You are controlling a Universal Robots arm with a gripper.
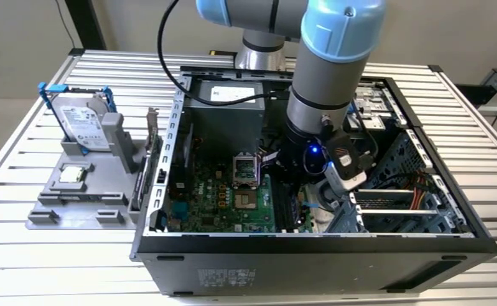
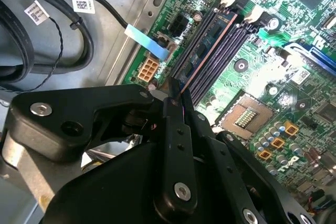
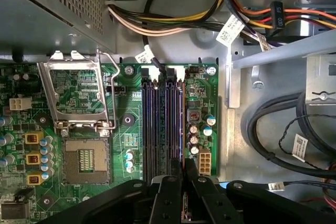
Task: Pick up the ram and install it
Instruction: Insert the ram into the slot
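A: Where does the ram sit?
B: It is a long, flat dark board standing edge-up in a black slot on the green motherboard, inside the metal case.
A: And the gripper?
B: Its matte black fingers are pressed together at the ram's near end; whether they grip it cannot be told.

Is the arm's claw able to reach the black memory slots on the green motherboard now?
Probably yes: the claw, shut on the long thin dark ram stick, hangs right over the black memory slots; nothing lies between.
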